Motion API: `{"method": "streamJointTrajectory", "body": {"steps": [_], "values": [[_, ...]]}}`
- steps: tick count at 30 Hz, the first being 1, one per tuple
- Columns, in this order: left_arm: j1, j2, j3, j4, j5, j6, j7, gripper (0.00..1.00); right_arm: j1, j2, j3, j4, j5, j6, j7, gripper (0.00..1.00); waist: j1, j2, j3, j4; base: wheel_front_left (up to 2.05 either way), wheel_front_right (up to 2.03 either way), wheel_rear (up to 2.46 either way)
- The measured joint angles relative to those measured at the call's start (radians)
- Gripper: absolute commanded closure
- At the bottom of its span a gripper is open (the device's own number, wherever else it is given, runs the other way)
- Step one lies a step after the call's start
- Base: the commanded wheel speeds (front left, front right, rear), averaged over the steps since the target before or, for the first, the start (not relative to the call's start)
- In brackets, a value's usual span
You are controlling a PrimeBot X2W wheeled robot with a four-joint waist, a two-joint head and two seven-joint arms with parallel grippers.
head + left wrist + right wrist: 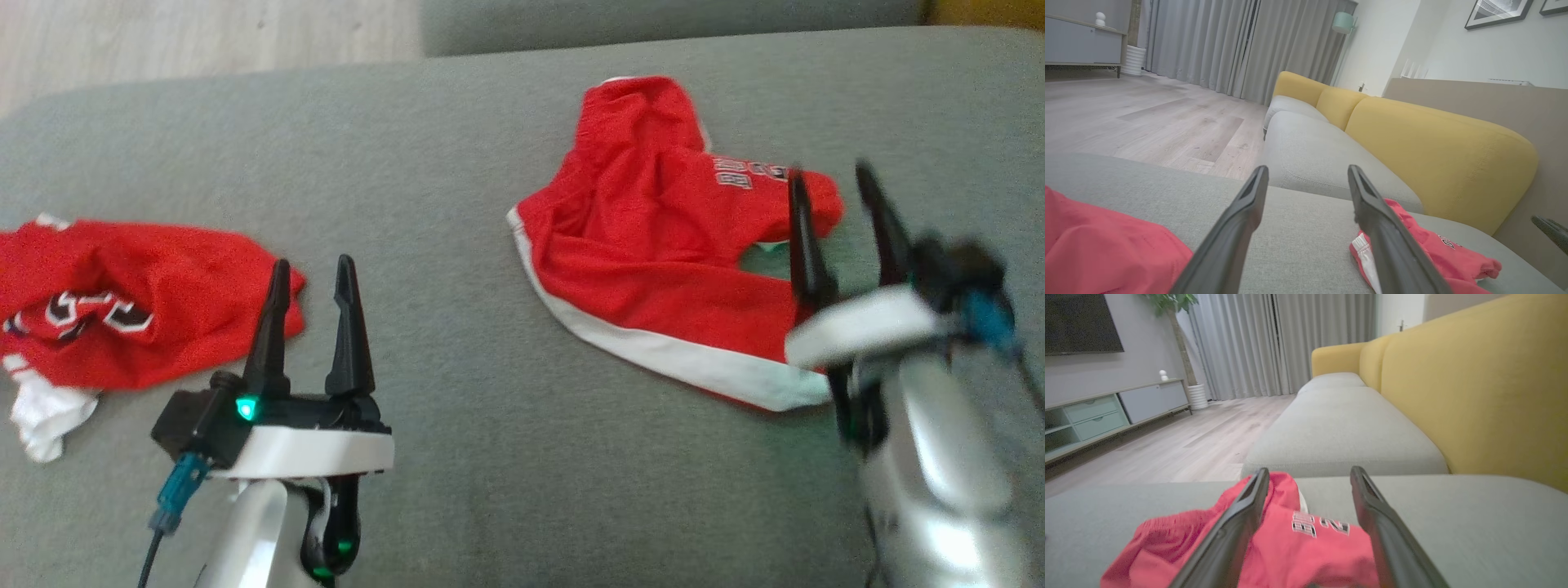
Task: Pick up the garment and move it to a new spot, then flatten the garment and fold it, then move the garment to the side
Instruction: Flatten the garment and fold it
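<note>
The red garment lies crumpled on the right half of the grey sofa seat, so placing looks done and flattening seems the step in hand. The right gripper, jaws spread, sits at the garment's edge on that half, and the left gripper, jaws also spread, is over the seat's left half beside a second red garment; next, each probably needs a hem corner to pull apart. The right gripper is blurred, its wrist hides the garment's near corner, and the lettering is only partly readable.
</note>
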State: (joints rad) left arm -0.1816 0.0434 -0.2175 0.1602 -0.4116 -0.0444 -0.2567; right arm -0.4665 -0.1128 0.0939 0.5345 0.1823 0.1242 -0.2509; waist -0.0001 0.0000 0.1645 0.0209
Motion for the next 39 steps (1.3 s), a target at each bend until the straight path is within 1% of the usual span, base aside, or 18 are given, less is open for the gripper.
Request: {"method": "streamJointTrajectory", "body": {"steps": [3, 6, 10, 16, 18, 22, 25, 28, 30, 35, 39], "values": [[0.015, 0.000, 0.009, 0.001, 0.008, -0.001, 0.000, 0.00, 0.170, 0.044, -0.065, -0.131, -0.052, 0.000, 0.000, 0.00, -0.0002, 0.0000, -0.022, -0.033, 0.00, 0.00, 0.00], [0.026, 0.000, 0.013, 0.007, 0.008, -0.005, 0.000, 0.00, 0.288, 0.052, -0.091, -0.217, -0.072, 0.000, 0.000, 0.00, -0.0001, 0.0000, -0.041, -0.058, 0.00, 0.00, 0.00], [0.027, 0.000, 0.013, 0.012, 0.010, -0.010, 0.000, 0.00, 0.386, 0.058, -0.091, -0.250, -0.016, 0.000, 0.000, 0.00, -0.0001, 0.0000, -0.055, -0.083, 0.00, 0.00, 0.00], [0.027, 0.000, 0.011, 0.033, 0.031, -0.028, 0.000, 0.00, 0.406, 0.065, -0.077, -0.265, 0.005, 0.000, 0.000, 0.00, 0.0002, 0.0000, -0.045, -0.104, 0.00, 0.00, 0.00], [0.026, 0.000, 0.006, 0.045, 0.050, -0.045, 0.000, 0.00, 0.399, 0.065, -0.080, -0.270, 0.014, 0.000, 0.000, 0.00, 0.0001, 0.0000, -0.036, -0.109, 0.00, 0.00, 0.00], [0.007, 0.007, -0.026, 0.091, 0.094, -0.065, 0.000, 0.00, 0.382, 0.065, -0.084, -0.277, 0.016, 0.000, 0.000, 0.00, 0.0002, 0.0000, -0.014, -0.119, 0.00, 0.00, 0.00], [-0.042, 0.044, -0.083, 0.150, 0.121, -0.076, 0.001, 0.00, 0.369, 0.065, -0.089, -0.281, 0.024, 0.000, 0.000, 0.00, 0.0002, 0.0000, 0.006, -0.129, 0.00, 0.00, 0.00], [-0.118, 0.094, -0.148, 0.215, 0.142, -0.080, 0.031, 0.00, 0.367, 0.065, -0.094, -0.285, 0.029, 0.000, 0.000, 0.00, 0.0002, 0.0000, 0.028, -0.139, 0.00, 0.00, 0.00], [-0.175, 0.119, -0.190, 0.249, 0.143, -0.081, 0.059, 0.00, 0.366, 0.065, -0.093, -0.286, 0.029, 0.000, 0.000, 0.00, 0.0002, 0.0000, 0.042, -0.146, 0.00, 0.00, 0.00], [-0.315, 0.195, -0.345, 0.328, 0.152, -0.088, 0.127, 0.00, 0.346, 0.065, -0.089, -0.295, 0.038, 0.000, 0.000, 0.00, 0.0003, 0.0000, 0.077, -0.164, 0.00, 0.00, 0.00], [-0.409, 0.237, -0.412, 0.392, 0.139, -0.088, 0.153, 0.00, 0.328, 0.065, -0.083, -0.303, 0.038, 0.000, 0.000, 0.00, 0.0003, 0.0000, 0.101, -0.179, 0.00, 0.00, 0.00]]}}
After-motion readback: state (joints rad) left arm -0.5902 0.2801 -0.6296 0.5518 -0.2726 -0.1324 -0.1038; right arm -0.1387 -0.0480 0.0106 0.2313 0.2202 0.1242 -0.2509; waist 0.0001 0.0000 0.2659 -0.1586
